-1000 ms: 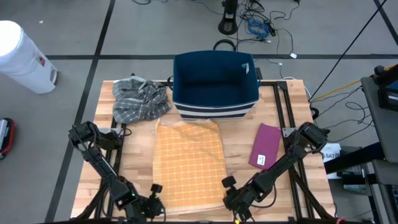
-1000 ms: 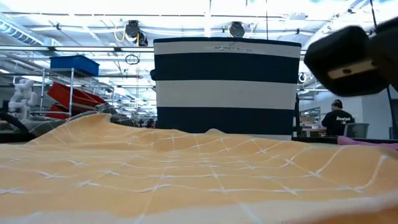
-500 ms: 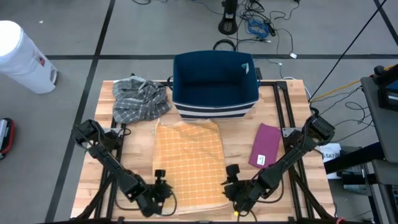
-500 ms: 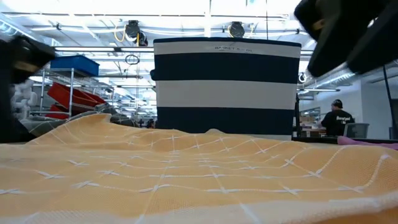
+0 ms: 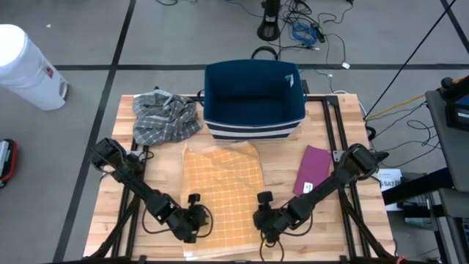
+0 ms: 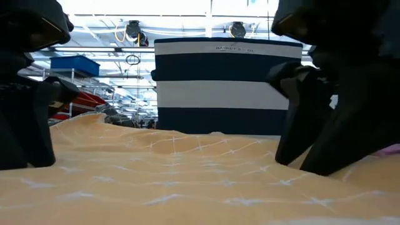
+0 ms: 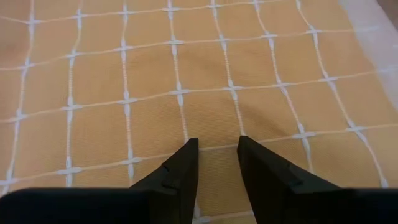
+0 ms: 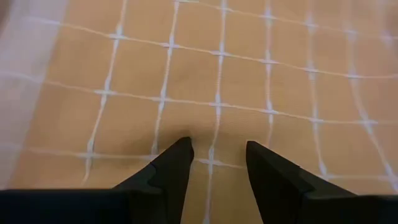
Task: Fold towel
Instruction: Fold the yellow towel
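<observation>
Both tools parted, reaching for the orange white-gridded cloth towel

Left tool and right tool, unclenched, sit on its tabletop-front-edge end; next they'd pinch that hem, I reckon.

Left gripper and right gripper low, fingers parted.

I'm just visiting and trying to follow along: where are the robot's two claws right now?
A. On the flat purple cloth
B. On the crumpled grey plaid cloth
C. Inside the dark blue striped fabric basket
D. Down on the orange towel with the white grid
D: the left claw and right claw both sit over the orange white-gridded towel, fingers apart on its surface in the wrist views.
</observation>
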